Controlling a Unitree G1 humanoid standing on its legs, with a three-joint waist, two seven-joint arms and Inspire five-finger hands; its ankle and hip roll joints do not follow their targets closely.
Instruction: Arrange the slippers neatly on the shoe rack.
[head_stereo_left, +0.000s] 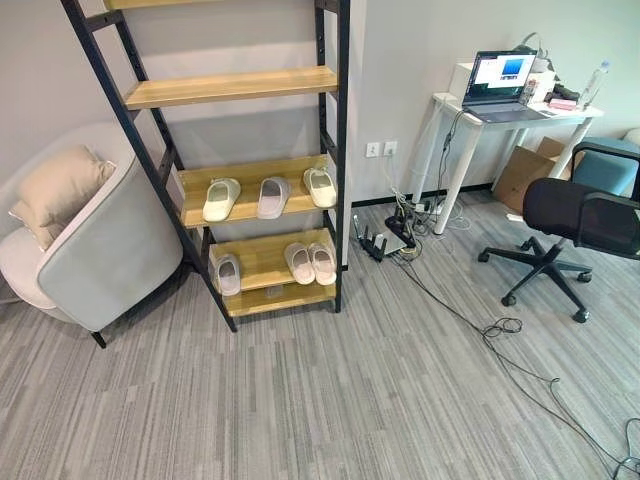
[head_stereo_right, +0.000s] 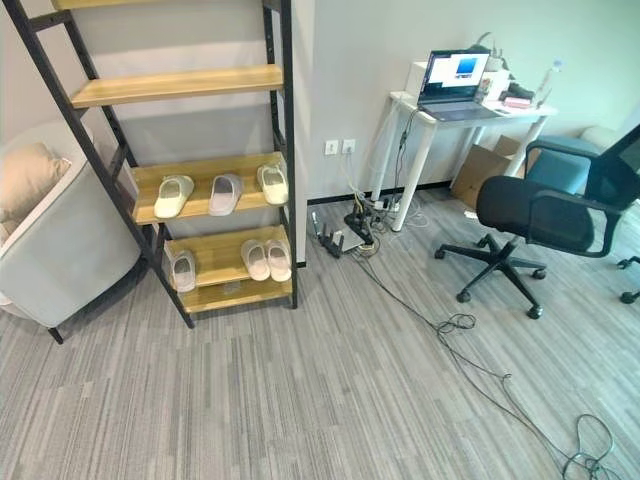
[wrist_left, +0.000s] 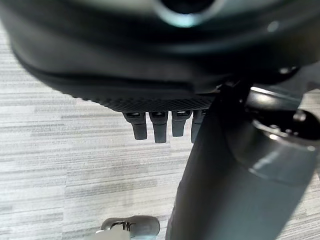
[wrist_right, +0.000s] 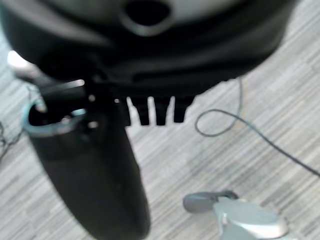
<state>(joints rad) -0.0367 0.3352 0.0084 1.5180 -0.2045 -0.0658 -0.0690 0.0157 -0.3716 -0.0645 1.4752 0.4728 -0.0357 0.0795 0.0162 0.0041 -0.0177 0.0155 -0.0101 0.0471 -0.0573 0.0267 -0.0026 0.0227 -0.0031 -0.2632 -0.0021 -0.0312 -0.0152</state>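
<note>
The black-framed shoe rack (head_stereo_left: 250, 168) with wooden shelves stands against the wall ahead. Its third shelf down holds a cream slipper (head_stereo_left: 221, 198), a pale lilac slipper (head_stereo_left: 272, 196) and another cream slipper (head_stereo_left: 320, 186), spaced apart. On the bottom shelf, a grey-white slipper (head_stereo_left: 228, 273) lies at the left and a pinkish pair (head_stereo_left: 310, 262) sits side by side at the right. My left hand (wrist_left: 150, 75) hangs over the carpet, fingers (wrist_left: 155, 125) straight, holding nothing. My right hand (wrist_right: 150, 60) hangs the same way, fingers (wrist_right: 155, 112) straight and empty.
A grey armchair (head_stereo_left: 100, 250) with a beige cushion stands left of the rack. To the right are a white desk (head_stereo_left: 455, 110) with a laptop (head_stereo_left: 500, 80), a black office chair (head_stereo_left: 570, 215), a cardboard box (head_stereo_left: 525, 170) and cables (head_stereo_left: 500, 330) trailing across the carpet.
</note>
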